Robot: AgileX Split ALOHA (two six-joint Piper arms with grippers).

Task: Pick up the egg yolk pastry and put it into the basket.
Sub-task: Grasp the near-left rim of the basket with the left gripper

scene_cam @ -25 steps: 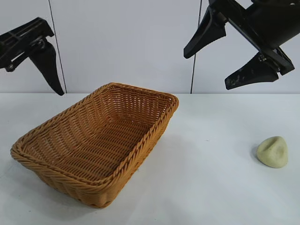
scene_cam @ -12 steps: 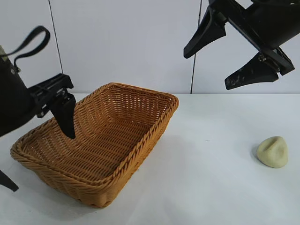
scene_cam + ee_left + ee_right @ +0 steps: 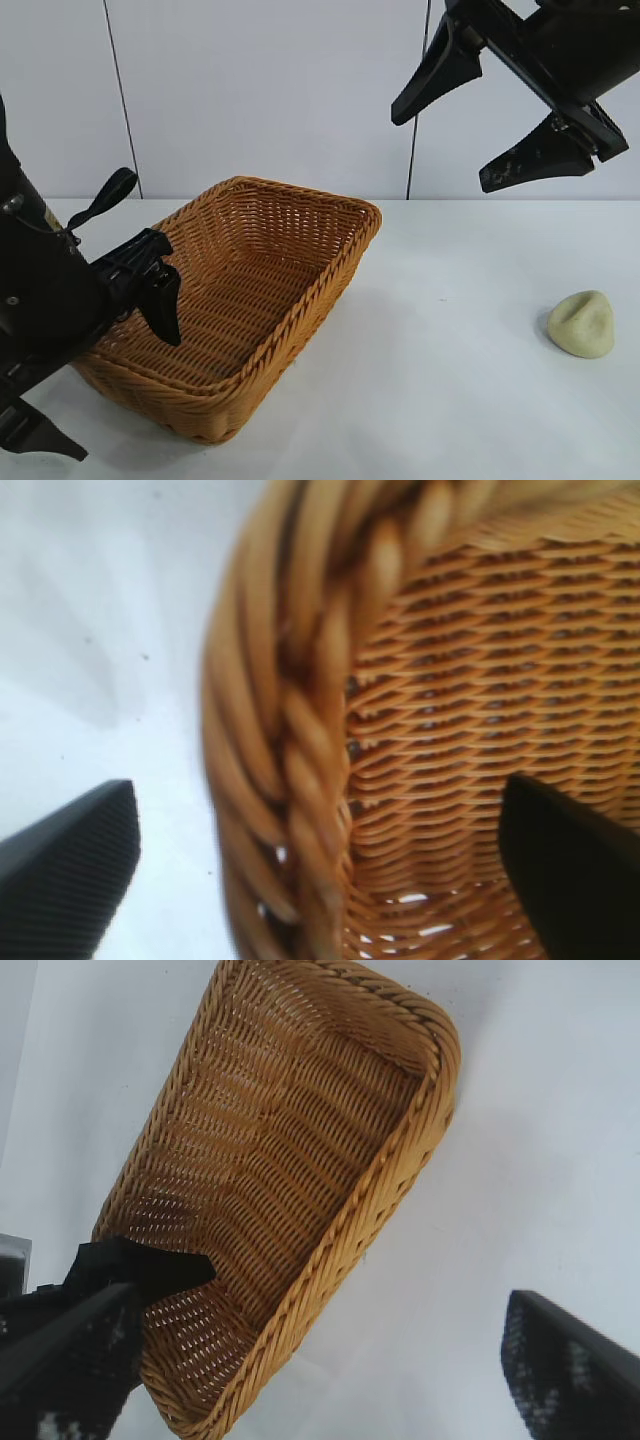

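On a white table (image 3: 440,400), the pastry (image 3: 581,324) lies well right of the basket (image 3: 300,300), whose rim sits between the left gripper's (image 3: 95,370) wide jaws, while the right gripper (image 3: 485,125) hangs high, spread wide.

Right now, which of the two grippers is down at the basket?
The left gripper: it is open, with one finger inside the basket and the other outside its rim. The right gripper is open, high above the table.

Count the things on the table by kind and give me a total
Egg yolk pastry: 1
Wicker basket: 1
Total: 2
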